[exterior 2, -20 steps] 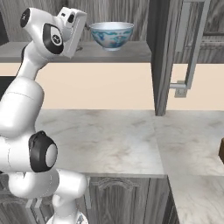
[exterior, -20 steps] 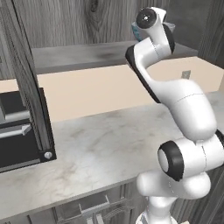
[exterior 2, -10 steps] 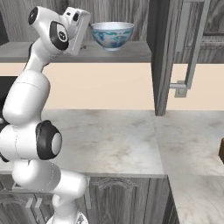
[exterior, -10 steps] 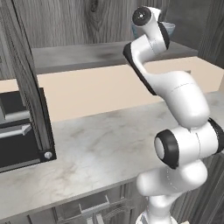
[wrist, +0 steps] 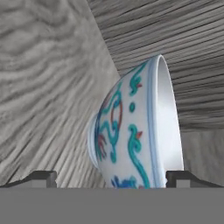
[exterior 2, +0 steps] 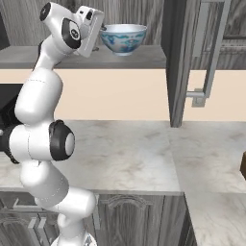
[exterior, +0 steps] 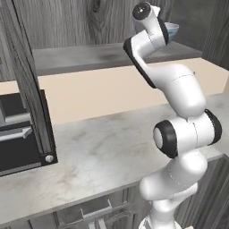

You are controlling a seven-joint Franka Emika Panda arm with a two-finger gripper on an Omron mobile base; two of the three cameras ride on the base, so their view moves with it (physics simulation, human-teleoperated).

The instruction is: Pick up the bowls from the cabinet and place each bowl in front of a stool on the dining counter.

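Observation:
A white bowl point(exterior 2: 124, 38) with a blue-green pattern stands upright on the grey shelf point(exterior 2: 43, 56) of the cabinet. My gripper point(exterior 2: 101, 30) is at its left side, level with the rim, and open. In the hand view the bowl point(wrist: 135, 131) looms close and rolled on its side, with one dark fingertip point(wrist: 41, 177) on each side of it. From the left base view, a sliver of the bowl point(exterior: 173, 29) peeks out behind my hand. The cabinet's panelled door point(exterior 2: 178, 62) is swung open, with its bar handle point(exterior 2: 211, 53) to the right. The dining counter is out of view.
A marble worktop point(exterior 2: 134, 153) runs below the shelf, in front of a beige wall. A black toaster oven point(exterior: 18, 134) sits at the left on it, behind another open cabinet door point(exterior: 27, 85). A dark brown object point(exterior 2: 243, 166) shows at the right edge.
My hand has reached further forward along the shelf, closing in on the patterned bowl until the fingertips flank it. The bowl has not moved.

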